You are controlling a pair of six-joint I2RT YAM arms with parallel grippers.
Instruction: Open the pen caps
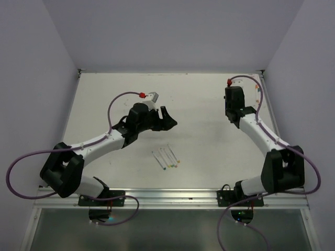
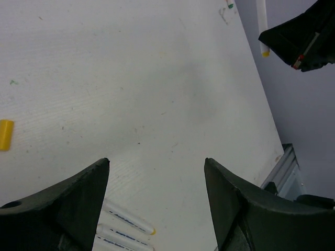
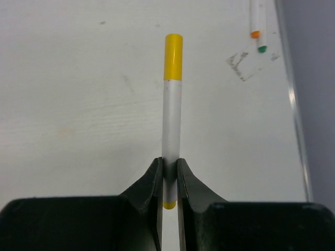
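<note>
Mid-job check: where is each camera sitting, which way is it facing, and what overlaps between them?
Top external: above and behind the arms, looking down on the table; left arm and right arm show.
Left wrist: low over the table, facing its right edge; the open left gripper frames the bottom.
Right wrist: looks along the right gripper, shut on a yellow-capped pen.
Shared: top external and left wrist both show the row of pens.

Nothing can be read anywhere. The white pens lying toward the worktop's near edge carry small blue print along their barrels, too blurred to make out.
</note>
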